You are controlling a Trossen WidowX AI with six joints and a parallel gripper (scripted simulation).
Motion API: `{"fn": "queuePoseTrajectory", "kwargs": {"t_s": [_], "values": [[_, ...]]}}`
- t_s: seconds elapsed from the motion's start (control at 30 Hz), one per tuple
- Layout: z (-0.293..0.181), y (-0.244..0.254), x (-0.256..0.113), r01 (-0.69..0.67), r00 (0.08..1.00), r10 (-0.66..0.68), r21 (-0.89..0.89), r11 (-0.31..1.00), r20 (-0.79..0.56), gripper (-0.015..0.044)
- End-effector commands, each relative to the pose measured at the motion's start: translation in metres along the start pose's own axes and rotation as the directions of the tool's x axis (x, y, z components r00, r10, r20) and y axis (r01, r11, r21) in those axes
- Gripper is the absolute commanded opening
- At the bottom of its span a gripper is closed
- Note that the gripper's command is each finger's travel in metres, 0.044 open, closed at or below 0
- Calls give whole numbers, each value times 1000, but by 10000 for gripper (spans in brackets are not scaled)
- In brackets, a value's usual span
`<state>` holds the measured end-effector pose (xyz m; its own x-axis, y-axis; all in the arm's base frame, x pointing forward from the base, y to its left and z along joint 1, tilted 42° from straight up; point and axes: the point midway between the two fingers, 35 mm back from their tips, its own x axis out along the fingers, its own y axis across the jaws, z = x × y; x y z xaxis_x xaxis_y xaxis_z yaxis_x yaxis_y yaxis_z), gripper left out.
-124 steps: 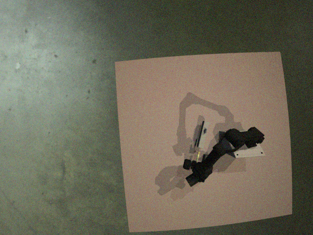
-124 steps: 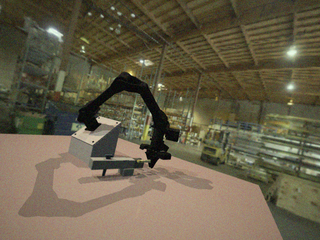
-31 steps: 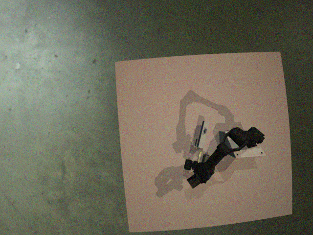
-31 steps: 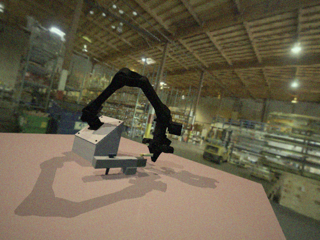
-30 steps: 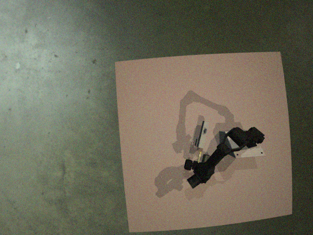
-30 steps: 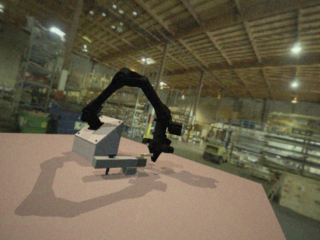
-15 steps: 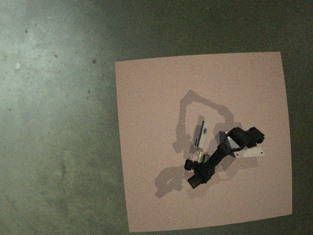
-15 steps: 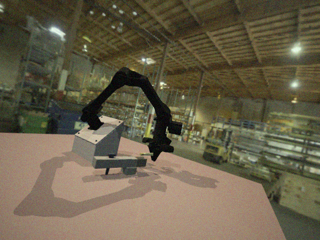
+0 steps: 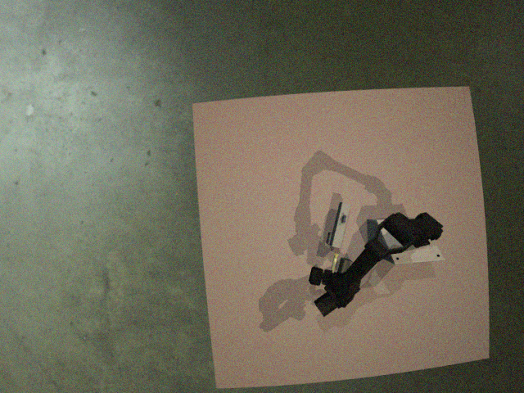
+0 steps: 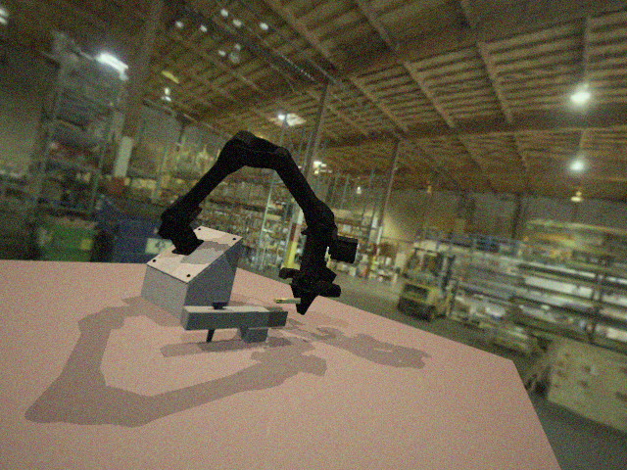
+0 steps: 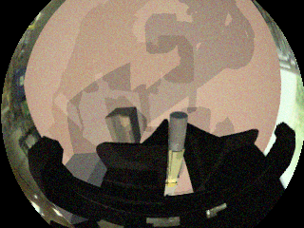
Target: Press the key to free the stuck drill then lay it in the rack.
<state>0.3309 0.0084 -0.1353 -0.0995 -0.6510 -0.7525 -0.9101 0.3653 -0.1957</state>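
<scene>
My gripper (image 10: 302,305) (image 11: 171,122) is shut on the drill, pointing down. The drill (image 9: 335,263) (image 10: 286,300) (image 11: 176,163) has a yellow shank and a grey cylindrical end. It lies roughly level in the fingers, a little above and beyond the right end of the long grey holder (image 9: 341,232) (image 10: 230,318) in the exterior view; a small gap shows in the top view. The black key (image 9: 343,219) (image 10: 218,305) stands on the holder's top, with a dark pin below. A small grey block (image 9: 345,264) (image 11: 124,124), perhaps the rack, stands beside the drill, partly hidden by the arm.
The grey box with a sloped white top (image 9: 417,255) (image 10: 210,253) stands under the arm's base. The arm (image 9: 363,262) (image 10: 299,187) arches from it over to the drill. The pink table (image 9: 254,169) (image 10: 405,404) carries strong arm shadows.
</scene>
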Motion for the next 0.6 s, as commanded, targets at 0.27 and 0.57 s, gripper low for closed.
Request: {"fn": "queuePoseTrajectory", "kwargs": {"t_s": [0.27,0.57], "values": [[2,0,-5,2,1000,-2,3,1000,5,0],[3,6,-4,1,1000,-1,3,1000,5,0]]}}
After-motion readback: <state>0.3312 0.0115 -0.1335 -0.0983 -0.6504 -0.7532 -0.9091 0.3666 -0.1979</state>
